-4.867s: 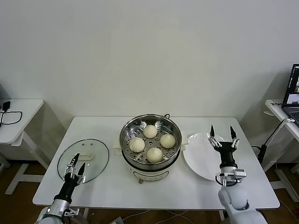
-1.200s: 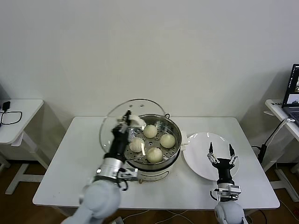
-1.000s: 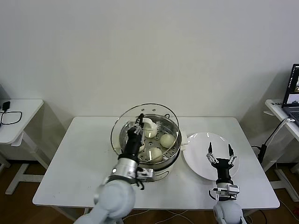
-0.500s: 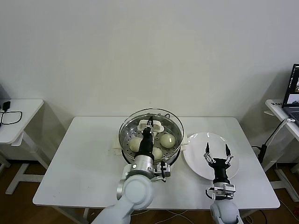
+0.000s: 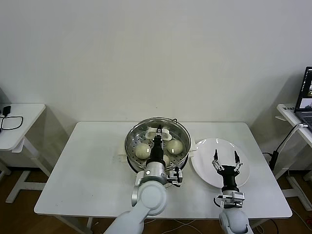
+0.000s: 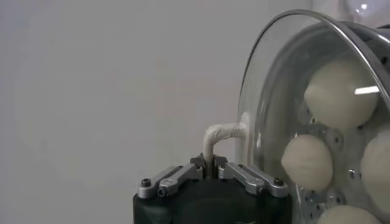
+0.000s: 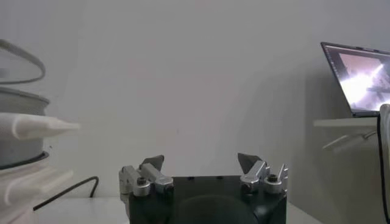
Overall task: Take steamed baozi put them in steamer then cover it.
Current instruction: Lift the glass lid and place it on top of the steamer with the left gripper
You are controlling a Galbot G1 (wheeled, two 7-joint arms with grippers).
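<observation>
The steamer [image 5: 130, 155] stands mid-table with baozi [image 5: 142, 150] on its perforated tray. The glass lid [image 5: 184, 132] lies over the pot's rim. Whether it rests on the rim I cannot tell. My left gripper [image 5: 158, 138] is shut on the lid's cream handle [image 5: 158, 131]. In the left wrist view the gripper [image 6: 211, 163] pinches the handle [image 6: 222, 132], and baozi [image 6: 340, 92] show through the glass [image 6: 274, 103]. My right gripper [image 5: 224, 159] is open and empty above the white plate [image 5: 207, 168]. It also shows open in the right wrist view [image 7: 201, 163].
The white table [image 5: 83, 170] holds the steamer and plate. A power cord [image 5: 174, 120] runs behind the pot. A laptop [image 5: 307, 92] sits on a side table at the far right, and another small table [image 5: 19, 122] is at the far left.
My left gripper carried the lid from the table's left side up and rightward, then lowered it over the steamer. My right gripper sank slightly toward the front of the plate.
</observation>
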